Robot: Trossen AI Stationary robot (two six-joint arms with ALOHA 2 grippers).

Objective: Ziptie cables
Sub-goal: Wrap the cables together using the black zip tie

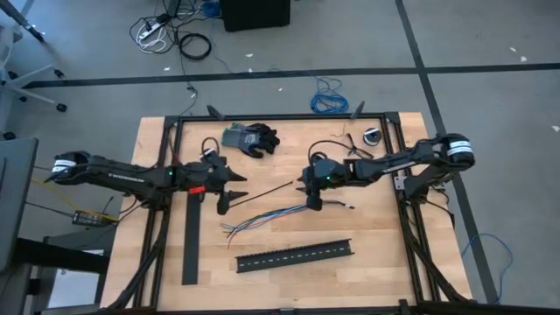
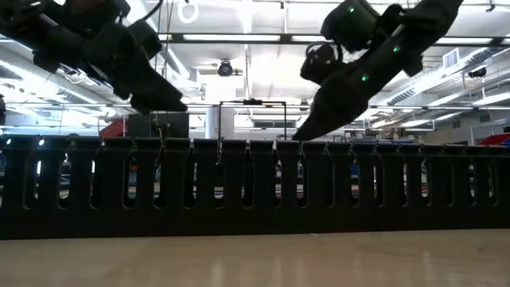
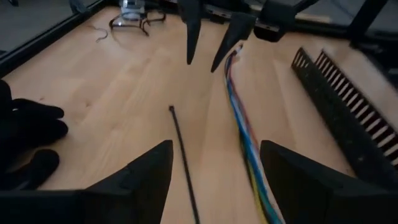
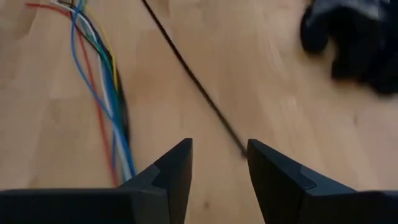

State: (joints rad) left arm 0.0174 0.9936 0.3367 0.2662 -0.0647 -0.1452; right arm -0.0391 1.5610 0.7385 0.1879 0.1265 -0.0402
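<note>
Left pincer [image 1: 226,208]: over the left-centre of the surface [image 1: 376,245], tips pointing toward 4 o'clock in the high view. Fingers stand apart in its wrist view, nothing between them. Both pincers hang above the surface in the low view.

Zip tie [image 1: 262,193]: thin black strip, flat on the wood, long axis running from about 8 o'clock near the left pincer's tips up to 2 o'clock toward the right pincer. In the left wrist view it lies straight ahead between that pincer's fingers, running away along the pincer's own line.

Cables [image 1: 271,216]: loose multicoloured bundle, lying just below the zip tie and roughly parallel to it, splayed end at 8 o'clock, gathered end at 2 o'clock by the right pincer. Tie and bundle lie near but apart; not yet wrapped.

Right pincer [image 1: 312,205]: at centre, tips down, over the gathered end of the cables. Fingers moderately parted, empty. In its wrist view the tie's near end lies just off one finger's tip.

Judgement: both arms are about equally near the tie, one at each end. Black slotted channel [image 1: 293,255] lies at 6 o'clock, well apart.
</note>
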